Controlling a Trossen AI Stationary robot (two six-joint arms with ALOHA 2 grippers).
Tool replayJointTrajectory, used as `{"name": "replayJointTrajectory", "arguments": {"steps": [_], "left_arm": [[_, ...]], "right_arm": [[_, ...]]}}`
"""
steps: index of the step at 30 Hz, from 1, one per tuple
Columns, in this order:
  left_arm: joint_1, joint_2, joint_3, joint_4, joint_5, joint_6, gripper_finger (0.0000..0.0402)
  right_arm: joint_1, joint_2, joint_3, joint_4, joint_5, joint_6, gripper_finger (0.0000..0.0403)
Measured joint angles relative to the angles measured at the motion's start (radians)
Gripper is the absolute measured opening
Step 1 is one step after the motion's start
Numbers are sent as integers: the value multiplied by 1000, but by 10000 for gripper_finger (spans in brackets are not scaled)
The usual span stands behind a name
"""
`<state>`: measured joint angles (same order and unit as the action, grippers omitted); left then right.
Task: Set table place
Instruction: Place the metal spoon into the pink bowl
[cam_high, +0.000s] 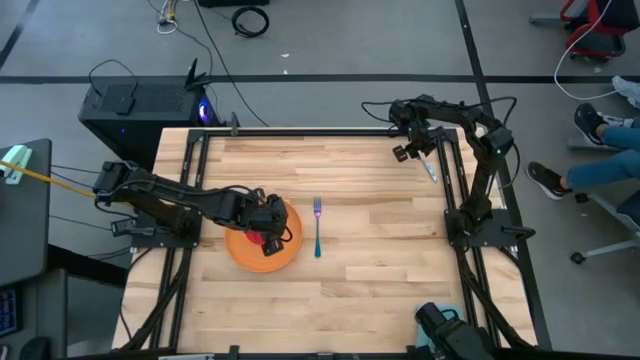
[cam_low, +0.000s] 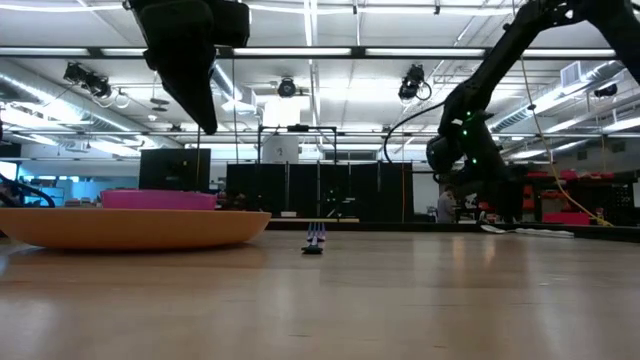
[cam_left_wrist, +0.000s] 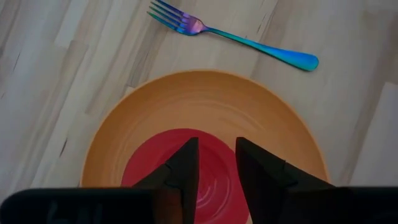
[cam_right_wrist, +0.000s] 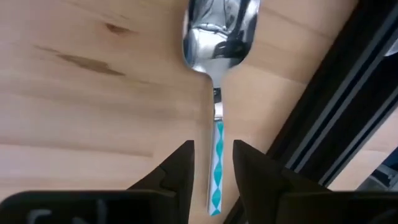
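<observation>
Pale wooden planks make up the table (cam_high: 360, 290), framed by black rails, with a grey floor and cables around it. On its left half sits the orange plate (cam_high: 240, 252) with a small red bowl (cam_left_wrist: 211, 171) inside it. The left gripper (cam_left_wrist: 216, 163) hangs just above that bowl, fingers a little apart and holding nothing. Just beside the plate, not touching it, lies the blue-handled fork (cam_high: 317, 226), its tines pointing toward the far edge. Over at the far right corner, the right gripper (cam_right_wrist: 213, 163) hovers above the handle of a silver spoon (cam_right_wrist: 217, 43) with a teal-patterned handle, which lies close along the black rail (cam_right_wrist: 323, 118); its fingers stand slightly apart on either side of the handle, not gripping it. A person's legs (cam_high: 600, 165) show past the table's right side.
</observation>
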<state>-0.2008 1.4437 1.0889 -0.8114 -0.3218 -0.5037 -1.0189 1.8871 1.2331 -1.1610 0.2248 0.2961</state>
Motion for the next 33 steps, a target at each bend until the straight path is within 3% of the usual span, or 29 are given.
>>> {"name": "replayJointTrajectory", "arguments": {"steps": [14, 21, 26, 33], "left_arm": [[0, 0, 0, 2, 0, 0, 111], [0, 0, 0, 3, 0, 0, 118], [0, 0, 0, 3, 0, 1, 116], [0, 0, 0, 4, 0, -1, 110]], "right_arm": [[-7, 36, 0, 51, 23, 76, 114], [-15, 90, 6, 45, -59, 13, 114], [-6, 57, -2, 53, -78, -1, 112], [4, 45, -3, 59, -181, -17, 59]]}}
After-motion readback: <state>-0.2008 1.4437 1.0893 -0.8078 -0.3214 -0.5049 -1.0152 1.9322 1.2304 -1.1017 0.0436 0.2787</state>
